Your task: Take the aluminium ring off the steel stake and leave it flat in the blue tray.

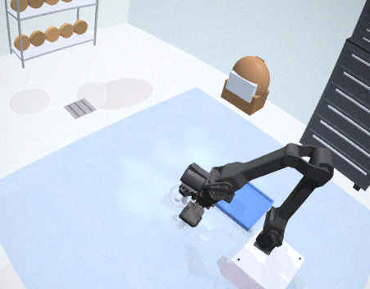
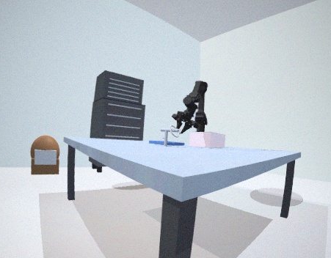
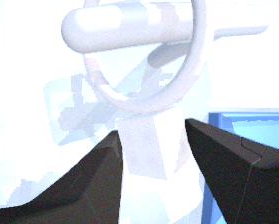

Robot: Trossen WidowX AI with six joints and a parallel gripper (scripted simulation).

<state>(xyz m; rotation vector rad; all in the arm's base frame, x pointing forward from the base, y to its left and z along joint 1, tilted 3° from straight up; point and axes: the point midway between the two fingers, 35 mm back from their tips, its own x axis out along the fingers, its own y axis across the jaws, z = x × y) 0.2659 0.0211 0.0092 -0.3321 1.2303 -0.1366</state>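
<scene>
Clamped by its tab, the ring (image 1: 171, 190) (image 2: 171, 129) (image 3: 202, 37) tilts beyond the end effector (image 1: 185, 201) (image 2: 180, 130) (image 3: 153, 127).

One ring (image 1: 171, 197) (image 2: 172, 133) (image 3: 202, 47), one stake (image 2: 166, 138) (image 3: 162, 55), one tray (image 1: 248, 228) (image 2: 160, 142) (image 3: 215, 120), one arm (image 1: 265, 161) (image 2: 201, 106).

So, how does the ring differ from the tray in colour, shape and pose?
The ring is pale; the tray is blue.
The ring is a round, open loop, while the tray is four-sided with a solid floor.
The ring is tilted up around the cross-bar, its tab in the end effector; the tray lies flat on the table.
</scene>
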